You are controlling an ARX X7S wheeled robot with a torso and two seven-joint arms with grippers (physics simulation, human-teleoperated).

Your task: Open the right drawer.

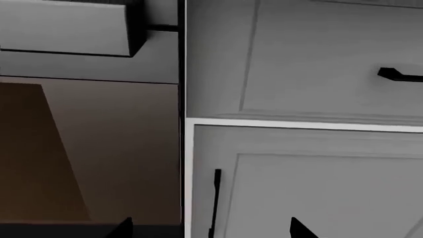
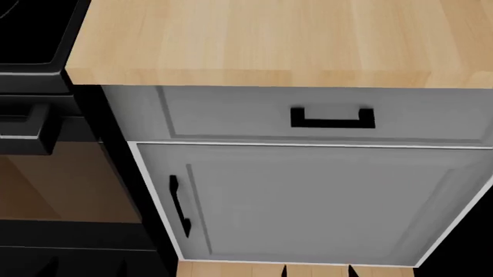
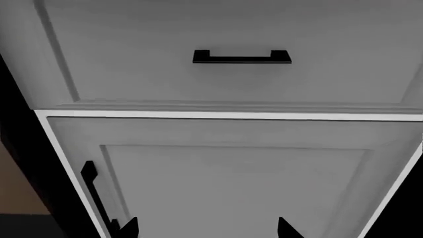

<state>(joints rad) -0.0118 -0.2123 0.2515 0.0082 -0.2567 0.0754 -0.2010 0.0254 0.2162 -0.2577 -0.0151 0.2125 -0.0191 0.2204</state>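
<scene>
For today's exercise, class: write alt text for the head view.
A closed light-grey drawer with a black U-shaped handle sits under a wooden countertop. Below it is a grey cabinet door; a black oven stands left.

Count, across all three views:
- one right drawer, shallow, light grey
- one cabinet door below it
- one oven door
- one wooden countertop
- three black handles: drawer handle, vertical door handle, oven bar handle
</scene>
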